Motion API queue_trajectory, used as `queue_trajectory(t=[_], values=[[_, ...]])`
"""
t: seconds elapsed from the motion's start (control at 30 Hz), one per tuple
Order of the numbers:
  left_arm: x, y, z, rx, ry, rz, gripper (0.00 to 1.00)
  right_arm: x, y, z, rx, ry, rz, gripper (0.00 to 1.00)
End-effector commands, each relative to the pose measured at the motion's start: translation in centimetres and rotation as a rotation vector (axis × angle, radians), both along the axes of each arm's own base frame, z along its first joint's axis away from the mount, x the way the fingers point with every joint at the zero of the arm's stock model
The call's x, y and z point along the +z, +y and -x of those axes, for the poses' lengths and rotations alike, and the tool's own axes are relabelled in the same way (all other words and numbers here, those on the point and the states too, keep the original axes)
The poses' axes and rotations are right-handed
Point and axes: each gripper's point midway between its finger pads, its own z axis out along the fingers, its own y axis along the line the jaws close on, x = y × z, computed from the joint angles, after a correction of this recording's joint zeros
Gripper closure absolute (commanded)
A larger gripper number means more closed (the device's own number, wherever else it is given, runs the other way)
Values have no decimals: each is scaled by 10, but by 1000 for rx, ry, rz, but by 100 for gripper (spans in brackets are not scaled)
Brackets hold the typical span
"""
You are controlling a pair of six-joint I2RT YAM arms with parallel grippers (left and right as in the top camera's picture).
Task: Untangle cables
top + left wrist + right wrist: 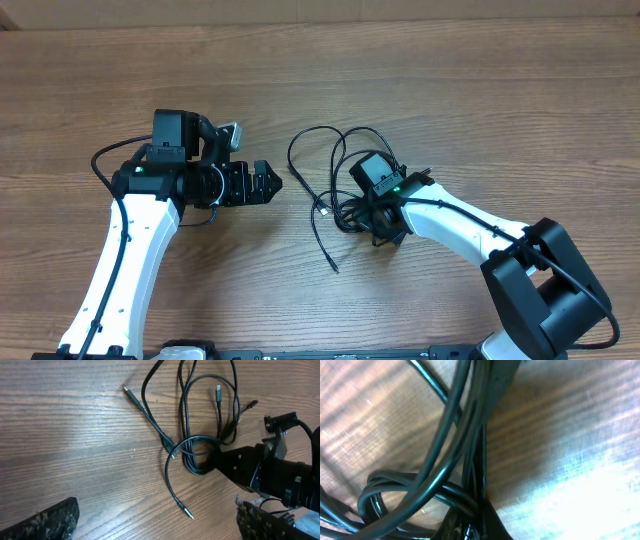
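The cables lie as a tangle of thin black loops in the middle of the table. In the left wrist view the cables cross and knot, and one silver-tipped end points toward me. My right gripper reaches into the knot from the right and is shut on a bundle of strands. Close up, the cables run down into my right gripper, pinched together at the bottom edge. My left gripper hovers left of the tangle, open and holding nothing, its fingers wide apart.
A loose cable tail trails toward the front of the wooden table. Other plug ends lie at the far side of the tangle. The right arm's black base stands at the front right.
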Motion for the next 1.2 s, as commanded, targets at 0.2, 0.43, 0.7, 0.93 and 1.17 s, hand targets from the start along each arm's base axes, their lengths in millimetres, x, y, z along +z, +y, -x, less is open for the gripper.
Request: queue_trajectory(t=[0.2, 0.43, 0.7, 0.93, 1.17], values=[[2, -9, 12, -115, -4, 27, 68, -10, -20, 57, 33, 237, 62, 96], [44, -55, 31, -399, -150, 331, 96, 58, -11, 53, 105, 134, -42, 96], [99, -95, 73, -698, -356, 668, 96, 177, 16, 51, 223, -61, -426, 96], [113, -121, 106, -930, -526, 653, 96, 232, 11, 48, 243, -181, -601, 96], [116, -128, 120, -1031, -640, 508, 96, 241, 7, 42, 218, -198, -657, 96]])
